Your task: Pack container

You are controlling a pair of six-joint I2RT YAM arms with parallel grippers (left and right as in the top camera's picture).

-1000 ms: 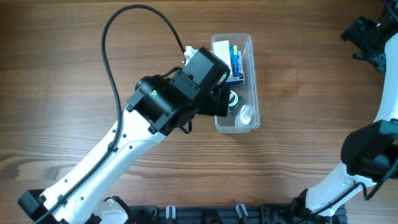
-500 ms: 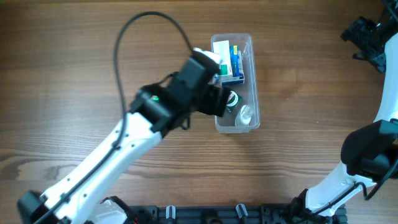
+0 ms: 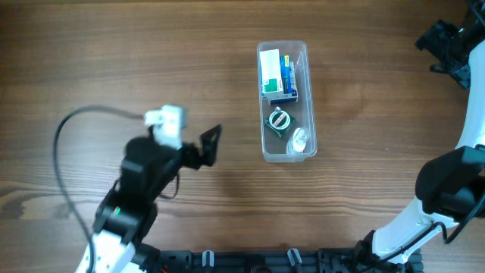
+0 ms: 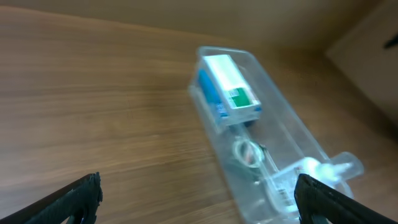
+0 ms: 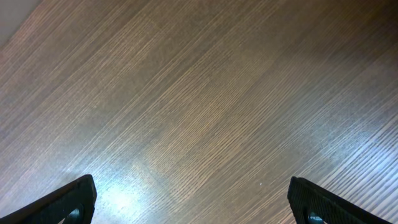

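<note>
The clear plastic container (image 3: 305,91) stands upright on the wooden table, right of centre. It holds a white, blue and green box (image 3: 276,74), a round green and white item (image 3: 278,121) and a small clear bottle (image 3: 300,139). In the left wrist view the container (image 4: 292,134) holds the box (image 4: 229,93) and the bottle (image 4: 323,171). My left gripper (image 3: 208,145) is open and empty, well to the left of the container; its fingertips (image 4: 198,199) frame table and part of the container. My right gripper (image 3: 447,42) is at the far right edge, open and empty over bare wood (image 5: 193,199).
The left arm's black cable (image 3: 76,129) loops over the table at the left. The right arm's base (image 3: 447,197) stands at the lower right. A black rail (image 3: 265,262) runs along the front edge.
My left arm has pulled back from over the container, down and to the left, empty. The container's contents now show fully. The right arm has not moved.
</note>
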